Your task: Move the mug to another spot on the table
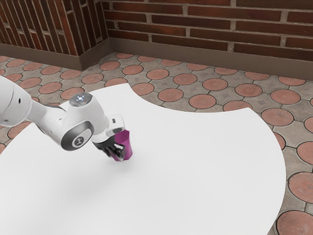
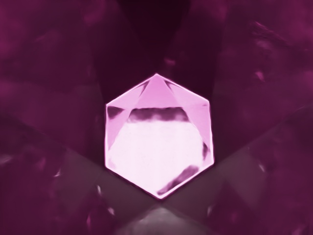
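Exterior view: claw (image 1: 116, 149) grips the purple mug (image 1: 125, 143), ten o'clock from mid-counter (image 1: 205, 166). It looks stiff, light, probably slick; best held by the rim wall.

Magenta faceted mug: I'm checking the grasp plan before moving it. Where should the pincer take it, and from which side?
Probably by the rim wall, coming from above. The magenta faceted mug stands mouth-up on the white table, and the wrist view looks straight down into its six-sided inside, so a flat wall facet suits the pincer.
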You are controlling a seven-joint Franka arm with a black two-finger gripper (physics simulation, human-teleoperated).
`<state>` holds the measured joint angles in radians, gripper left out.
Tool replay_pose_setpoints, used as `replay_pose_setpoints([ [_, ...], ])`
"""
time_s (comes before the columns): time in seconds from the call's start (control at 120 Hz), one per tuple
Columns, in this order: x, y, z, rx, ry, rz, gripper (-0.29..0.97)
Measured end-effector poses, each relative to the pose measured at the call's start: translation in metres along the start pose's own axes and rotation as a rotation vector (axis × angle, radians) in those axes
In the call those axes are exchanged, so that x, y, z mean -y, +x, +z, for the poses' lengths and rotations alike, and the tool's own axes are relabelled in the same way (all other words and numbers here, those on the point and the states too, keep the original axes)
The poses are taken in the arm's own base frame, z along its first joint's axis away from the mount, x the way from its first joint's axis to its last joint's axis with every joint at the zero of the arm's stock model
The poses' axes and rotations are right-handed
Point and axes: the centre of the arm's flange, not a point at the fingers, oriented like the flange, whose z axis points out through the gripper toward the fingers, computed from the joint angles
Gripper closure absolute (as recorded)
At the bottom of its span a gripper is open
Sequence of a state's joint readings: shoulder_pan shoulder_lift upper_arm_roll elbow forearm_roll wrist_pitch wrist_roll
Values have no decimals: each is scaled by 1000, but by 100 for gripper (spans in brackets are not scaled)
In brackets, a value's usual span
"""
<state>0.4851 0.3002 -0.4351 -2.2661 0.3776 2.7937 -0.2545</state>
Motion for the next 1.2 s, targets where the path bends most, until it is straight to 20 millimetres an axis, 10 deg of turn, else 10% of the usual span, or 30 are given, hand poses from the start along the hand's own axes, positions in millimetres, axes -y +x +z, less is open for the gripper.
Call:
replay_pose_setpoints([
  [0.333,1,-3,-17,-13,22,6,7],
  [0.6,-3,-3,-101,-53,134,1,2],
  [0.783,-38,44,-189,-25,51,-91,1],
  [1.008,-8,50,-216,150,-27,-124,0],
  [1.2,-19,88,-280,161,-44,64,0],
])
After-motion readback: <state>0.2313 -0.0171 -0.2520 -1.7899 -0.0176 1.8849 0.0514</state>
